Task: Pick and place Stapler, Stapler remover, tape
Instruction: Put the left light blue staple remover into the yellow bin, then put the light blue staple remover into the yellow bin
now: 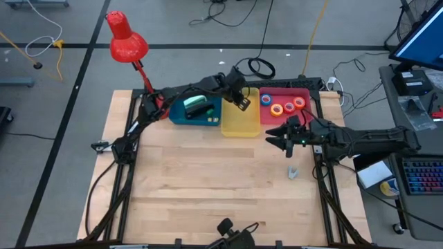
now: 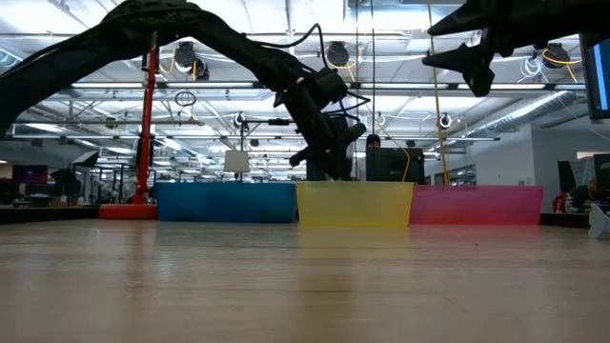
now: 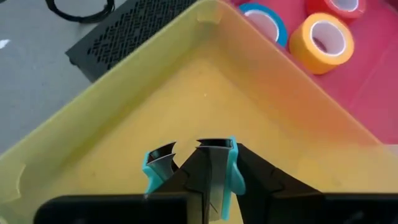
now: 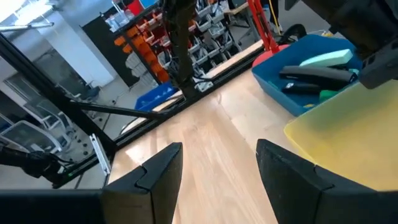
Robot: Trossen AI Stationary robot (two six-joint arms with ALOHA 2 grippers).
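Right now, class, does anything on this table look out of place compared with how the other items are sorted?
Yes: one small grey claw-shaped piece lies alone on the bare wooden table, near the right arm, outside all three bins. The tape rolls sit in the red bin, and the stapler in the blue bin.

**Staple remover held over the yellow bin**

The left gripper (image 3: 189,186) hung above the yellow bin (image 3: 124,124), its dark fingers (image 3: 261,177) clamped on a teal staple remover (image 3: 214,168) whose metal claws pointed down toward the bin floor. Beyond the bin's far wall lay a pink tray (image 3: 373,93) with a blue tape roll (image 3: 264,22), an orange tape roll (image 3: 323,40) and a red tape roll (image 3: 339,6). A black perforated box (image 3: 124,31) sat outside the bin's rim.
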